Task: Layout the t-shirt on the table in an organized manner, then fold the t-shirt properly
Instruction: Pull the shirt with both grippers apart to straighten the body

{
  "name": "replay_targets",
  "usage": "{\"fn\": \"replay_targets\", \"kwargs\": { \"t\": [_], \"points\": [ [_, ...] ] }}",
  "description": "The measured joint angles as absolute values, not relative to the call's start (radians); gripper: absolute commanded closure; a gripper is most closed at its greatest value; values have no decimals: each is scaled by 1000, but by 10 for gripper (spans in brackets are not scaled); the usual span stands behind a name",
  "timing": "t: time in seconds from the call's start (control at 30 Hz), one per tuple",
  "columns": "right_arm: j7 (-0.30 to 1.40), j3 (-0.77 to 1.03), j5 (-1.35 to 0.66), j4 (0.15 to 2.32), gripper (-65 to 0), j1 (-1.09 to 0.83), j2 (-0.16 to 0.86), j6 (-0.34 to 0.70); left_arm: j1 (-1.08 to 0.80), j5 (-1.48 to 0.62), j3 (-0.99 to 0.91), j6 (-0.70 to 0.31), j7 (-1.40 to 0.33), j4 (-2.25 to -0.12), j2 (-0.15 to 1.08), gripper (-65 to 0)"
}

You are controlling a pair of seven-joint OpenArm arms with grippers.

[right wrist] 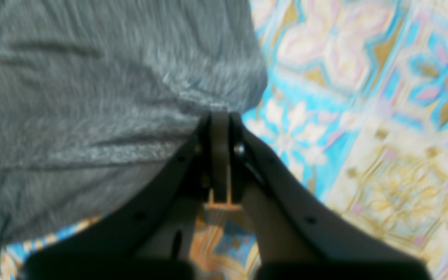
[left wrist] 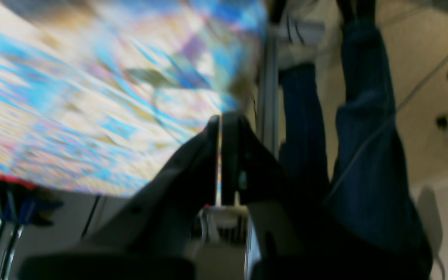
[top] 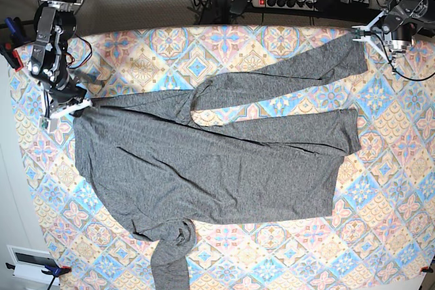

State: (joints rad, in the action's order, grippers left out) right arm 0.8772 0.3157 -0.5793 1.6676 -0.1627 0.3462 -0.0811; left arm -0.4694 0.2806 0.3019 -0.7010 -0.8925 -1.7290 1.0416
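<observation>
**A:** Where's the shirt rn?

**B:** The t-shirt (top: 211, 168) lies spread across the middle of the table (top: 380, 236), mostly flat w/ some wrinkles. One long sleeve runs up toward the far right corner, the other is bunched and twisted at the near edge, bottom left of center in the base view.

**A:** And the right arm?

**B:** The right gripper (top: 73, 108) is down at the shirt's left corner. In the wrist view its jaws are pressed together right on the cloth's edge (right wrist: 220, 109), pinching the t-shirt there. Fabric fans out from that spot, patterned table cover showing beside it.

**A:** Left one?

**B:** The left gripper (top: 361, 32) is up by the far right corner of the table, near the end of the long sleeve. Its wrist cam is v. blurry, but the two fingers (left wrist: 212, 155) look closed against each other w/ only a thin slit between, nothing in them that I can see. Behind it there's a person's legs in dark blue trousers (left wrist: 364, 136) past the table edge.

**A:** Anything else?

**B:** A power strip (top: 299, 1) and cables behind the table.
</observation>
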Motion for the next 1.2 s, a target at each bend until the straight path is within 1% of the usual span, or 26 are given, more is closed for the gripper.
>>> {"fn": "replay_targets", "kwargs": {
  "t": [0.1,0.2,0.3,0.47,0.57,0.73,0.83,0.87,1.0,1.07,1.2],
  "points": [
    [879,316,-579,1668,0,-191,348,-81,-469,302,302,-700,-825,-1681,1040,0],
    [878,315,-576,1668,0,-218,348,-82,-469,307,284,-700,-802,-1639,1035,0],
    [876,315,-579,1668,0,-247,349,-81,-470,310,216,-702,-777,-1600,1019,0],
    [873,314,-579,1668,0,-274,349,-80,-469,299,90,-704,-676,-1560,997,0],
    [875,314,-577,1684,0,-301,348,-83,-471,306,12,-704,-657,-1551,986,0],
    [875,313,-578,1794,0,-349,349,-83,-468,299,-148,-705,-589,-1553,910,0],
    [886,313,-576,1842,-12,-356,348,-81,-421,307,-199,-707,-588,-1552,844,0],
    [885,313,-579,1855,-26,-357,349,-81,-402,305,-202,-703,-586,-1552,824,-10],
    [884,315,-579,1866,-98,-357,349,-82,-348,286,-209,-705,-588,-1554,750,-99],
    [891,315,-578,1866,-129,-357,349,-82,-330,220,-210,-704,-617,-1554,712,-141],
    [887,315,-579,1868,-172,-356,350,-82,-287,59,-208,-706,-790,-1582,647,-186]
  ]
}}
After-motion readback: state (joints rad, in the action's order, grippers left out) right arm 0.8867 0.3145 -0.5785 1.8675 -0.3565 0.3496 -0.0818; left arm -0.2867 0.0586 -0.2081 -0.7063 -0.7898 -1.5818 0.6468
